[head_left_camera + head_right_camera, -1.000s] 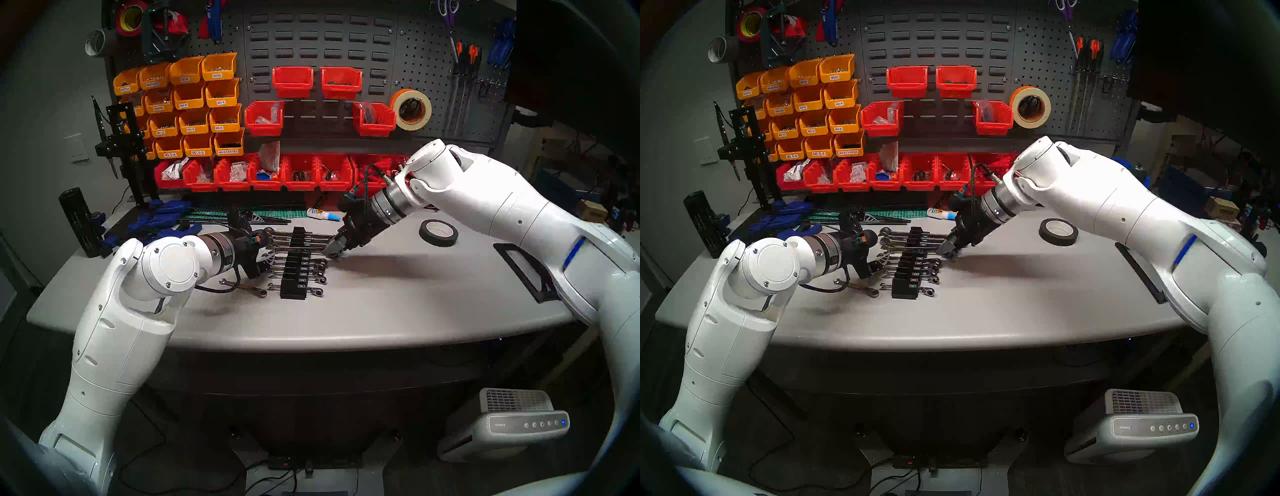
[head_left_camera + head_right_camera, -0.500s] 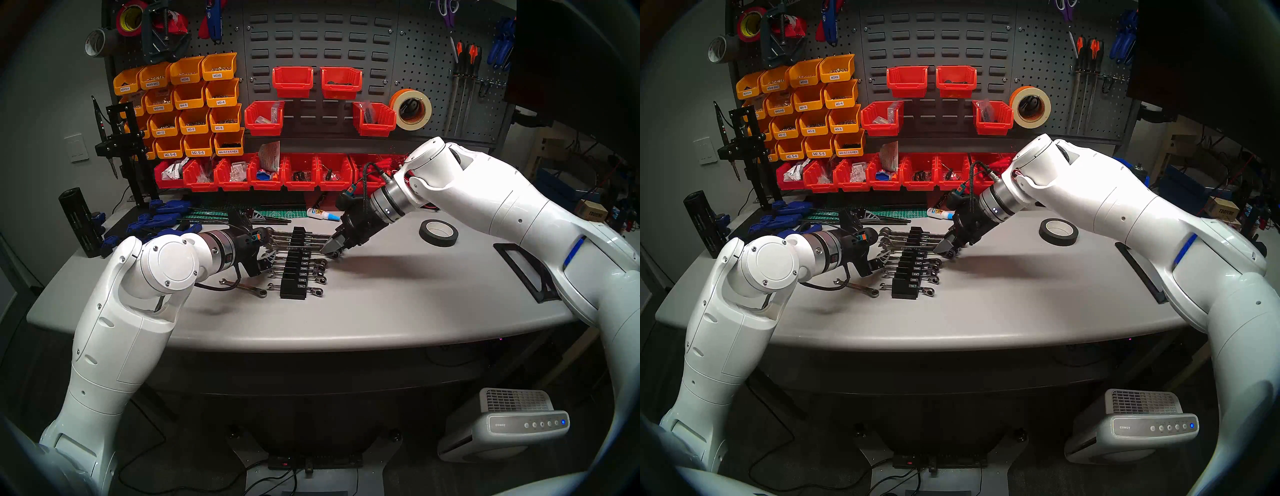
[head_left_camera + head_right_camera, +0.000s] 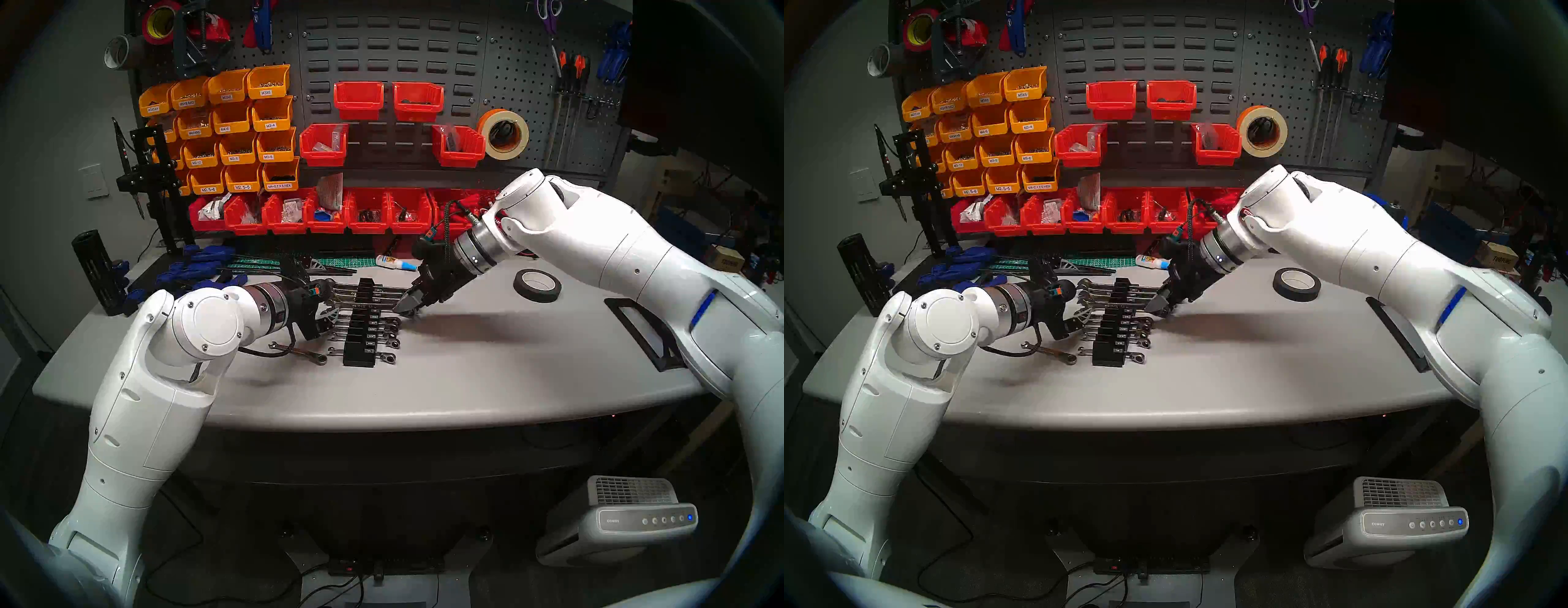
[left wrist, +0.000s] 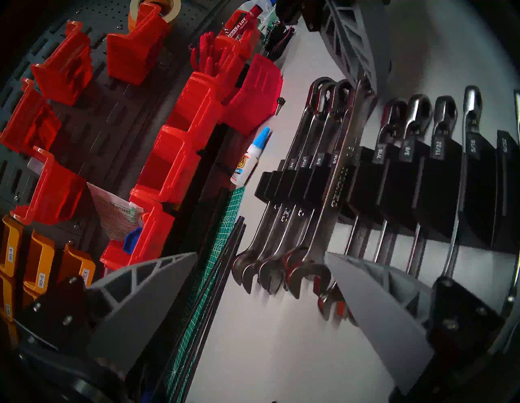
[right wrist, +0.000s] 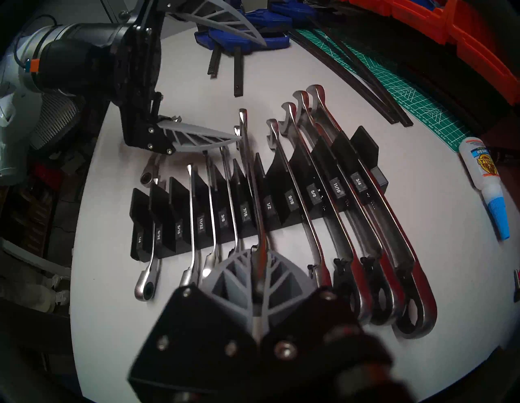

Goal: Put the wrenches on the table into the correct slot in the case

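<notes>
Nearest the front edge of the table [image 3: 424, 395], the short wrench [image 3: 298, 352] is lying loose, just left of the rack [image 3: 360, 335]. Behind it the left gripper [image 3: 324, 316] is hovering with fingers spread wide at the wrenches' open ends, holding nothing. Farther back, the right gripper [image 5: 260, 270] is pinching the long wrench [image 5: 250, 174], which is sitting tilted over the rack's half-inch slot.

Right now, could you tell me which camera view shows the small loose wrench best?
The head stereo left view: the small loose wrench lies in full beside the rack. Head stereo right matches it; the right wrist shows only its ring end; the left wrist misses it.
</notes>
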Robot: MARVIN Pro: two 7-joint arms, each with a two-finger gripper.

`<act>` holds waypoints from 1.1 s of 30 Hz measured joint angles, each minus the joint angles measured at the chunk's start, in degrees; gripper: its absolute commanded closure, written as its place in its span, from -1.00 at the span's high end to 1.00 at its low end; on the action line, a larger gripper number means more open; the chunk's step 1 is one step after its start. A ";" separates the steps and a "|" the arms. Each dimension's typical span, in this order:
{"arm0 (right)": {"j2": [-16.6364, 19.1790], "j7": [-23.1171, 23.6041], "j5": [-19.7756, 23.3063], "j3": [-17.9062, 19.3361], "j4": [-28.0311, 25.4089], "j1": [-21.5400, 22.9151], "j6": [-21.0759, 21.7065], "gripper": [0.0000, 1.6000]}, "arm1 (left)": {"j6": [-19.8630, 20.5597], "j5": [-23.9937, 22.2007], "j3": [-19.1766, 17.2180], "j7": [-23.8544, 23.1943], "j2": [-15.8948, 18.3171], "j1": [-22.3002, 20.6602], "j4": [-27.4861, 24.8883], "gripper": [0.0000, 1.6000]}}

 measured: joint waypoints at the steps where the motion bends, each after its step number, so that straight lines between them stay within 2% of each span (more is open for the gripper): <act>1: -0.01 -0.01 0.00 0.00 0.02 0.00 -0.05 -1.00 | -0.06 0.00 -0.01 0.00 -0.01 0.00 0.06 1.00; 33: -0.30 -1.93 0.50 1.99 -0.21 0.31 -2.88 -1.00 | -0.95 0.22 -0.13 0.14 -1.20 -1.21 0.67 1.00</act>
